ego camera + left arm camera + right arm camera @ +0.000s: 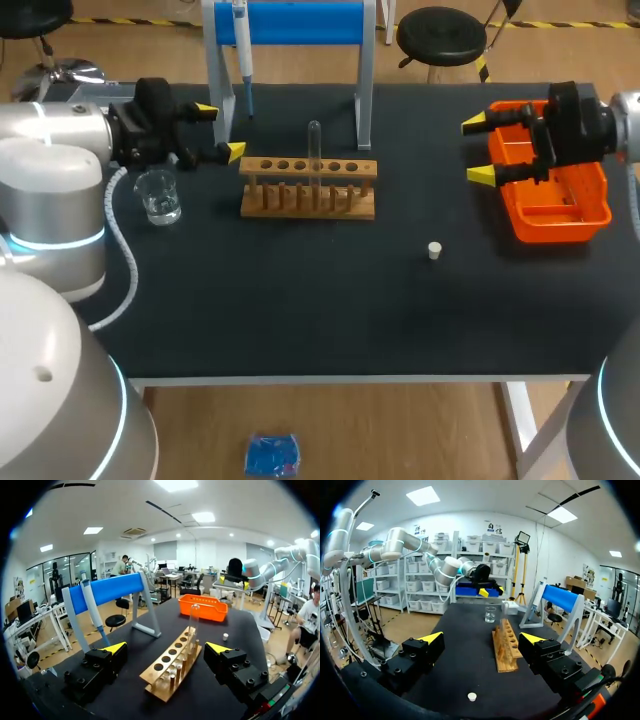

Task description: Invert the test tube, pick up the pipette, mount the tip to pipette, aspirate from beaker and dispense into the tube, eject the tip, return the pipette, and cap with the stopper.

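Both my grippers are spread wide, with nothing in either one. My left gripper (220,131) hangs just off one end of the light wooden tube rack (308,187), which runs straight out ahead of its fingers. The clear glass test tube (314,150) stands upright in one of the rack's middle holes. It's tall, thin and see-through, and its top end looks rounded, though I honestly can't tell which end is up. A small clear glass beaker (158,195) sits just beside my left gripper. The slim pale-blue pipette (241,50) hangs on the blue-barred stand (300,22) ahead of it, off to one side. My right gripper (477,150) is over by the orange plastic tray (555,215), well apart from the rack. The little white stopper (435,251) lies on the black table (300,300) just ahead of it.
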You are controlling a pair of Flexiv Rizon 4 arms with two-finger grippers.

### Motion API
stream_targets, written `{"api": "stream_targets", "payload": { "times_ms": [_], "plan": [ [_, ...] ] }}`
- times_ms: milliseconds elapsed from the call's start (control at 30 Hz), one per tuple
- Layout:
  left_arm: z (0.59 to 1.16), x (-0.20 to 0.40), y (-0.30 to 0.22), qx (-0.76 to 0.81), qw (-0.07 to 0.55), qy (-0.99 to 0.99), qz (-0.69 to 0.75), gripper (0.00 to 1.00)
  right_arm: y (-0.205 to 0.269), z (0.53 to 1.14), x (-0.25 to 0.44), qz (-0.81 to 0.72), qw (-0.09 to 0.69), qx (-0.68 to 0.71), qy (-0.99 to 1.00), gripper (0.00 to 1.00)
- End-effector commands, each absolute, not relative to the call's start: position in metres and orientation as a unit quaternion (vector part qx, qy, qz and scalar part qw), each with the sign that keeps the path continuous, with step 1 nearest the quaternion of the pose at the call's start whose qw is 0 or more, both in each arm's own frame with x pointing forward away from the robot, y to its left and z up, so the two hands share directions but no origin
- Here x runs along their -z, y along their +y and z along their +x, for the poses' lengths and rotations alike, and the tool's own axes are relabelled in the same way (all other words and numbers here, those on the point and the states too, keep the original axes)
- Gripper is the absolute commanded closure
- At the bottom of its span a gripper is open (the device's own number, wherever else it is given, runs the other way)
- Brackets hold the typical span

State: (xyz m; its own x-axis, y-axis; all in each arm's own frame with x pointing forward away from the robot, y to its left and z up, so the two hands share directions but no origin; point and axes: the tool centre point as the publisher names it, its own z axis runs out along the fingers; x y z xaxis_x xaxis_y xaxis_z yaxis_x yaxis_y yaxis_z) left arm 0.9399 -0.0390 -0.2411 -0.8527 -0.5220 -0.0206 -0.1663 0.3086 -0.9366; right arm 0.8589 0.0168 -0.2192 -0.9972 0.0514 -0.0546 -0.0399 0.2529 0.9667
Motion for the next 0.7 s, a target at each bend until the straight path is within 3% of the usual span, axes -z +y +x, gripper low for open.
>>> {"api": "stream_targets", "payload": {
  "times_ms": [33, 300, 700],
  "plan": [
    [0.941, 0.242, -0.038, 0.547, 0.162, 0.792, -0.216, 0.00, 0.017, 0.859, 0.219, 0.003, 0.037, -0.611, 0.791, 0.00],
    [0.941, 0.242, -0.038, 0.547, 0.162, 0.792, -0.216, 0.00, 0.017, 0.859, 0.219, 0.003, 0.037, -0.611, 0.791, 0.00],
    [0.941, 0.242, -0.038, 0.547, 0.162, 0.792, -0.216, 0.00, 0.081, 0.880, 0.210, -0.035, 0.041, -0.604, 0.796, 0.00]
  ]
}}
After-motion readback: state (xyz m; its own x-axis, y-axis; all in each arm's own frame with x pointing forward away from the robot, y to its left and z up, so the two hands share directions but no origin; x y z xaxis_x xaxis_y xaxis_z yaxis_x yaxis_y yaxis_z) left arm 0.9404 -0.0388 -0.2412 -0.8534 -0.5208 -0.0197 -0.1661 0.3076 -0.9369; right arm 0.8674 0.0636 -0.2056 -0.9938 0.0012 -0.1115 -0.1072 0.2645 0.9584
